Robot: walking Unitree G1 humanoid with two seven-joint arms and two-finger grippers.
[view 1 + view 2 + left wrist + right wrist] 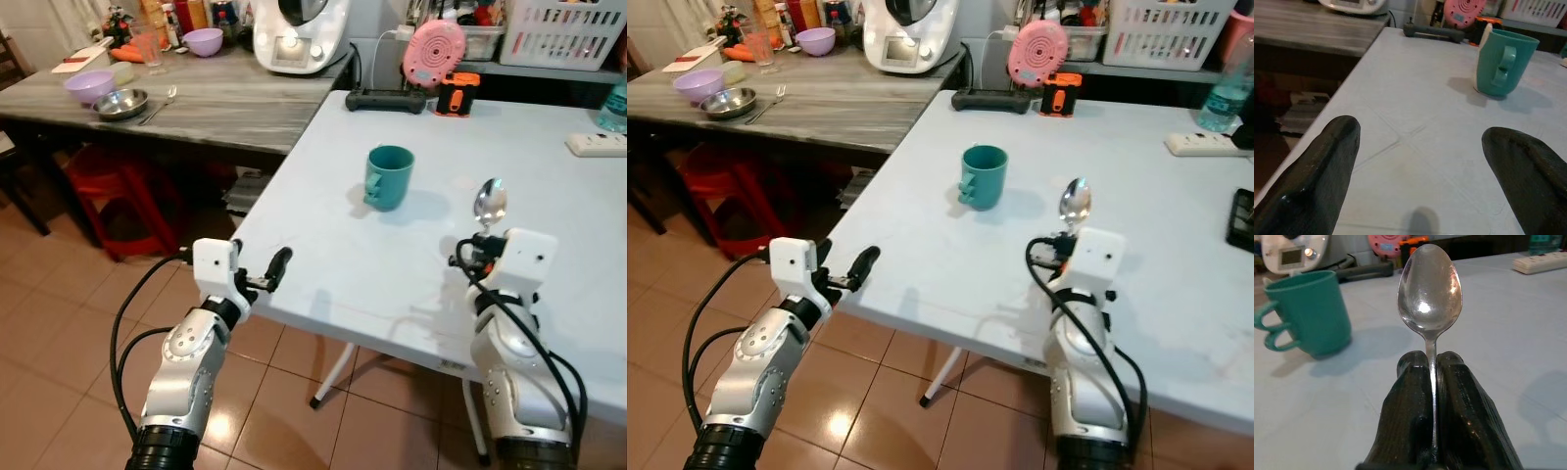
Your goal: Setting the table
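Note:
A teal mug (389, 177) stands upright in the middle of the white table (323, 264), its handle turned toward the table's left edge. My right gripper (1431, 366) is shut on the handle of a metal spoon (1430, 289), holding it above the table's front part, to the right of the mug and nearer me. The spoon's bowl (490, 203) points away from me. At the table's near left corner my left gripper (266, 277) hovers open, with nothing between its fingers (1327, 161). The mug (1501, 63) lies ahead of it.
A grey wooden counter (225, 103) adjoins the table on the left, carrying purple bowls (90, 86), a steel bowl (121, 103) and a white appliance (299, 34). A red stool (122, 191) stands under it. A black bar (385, 100), a pink disc (433, 51) and a power strip (598, 144) line the table's far side.

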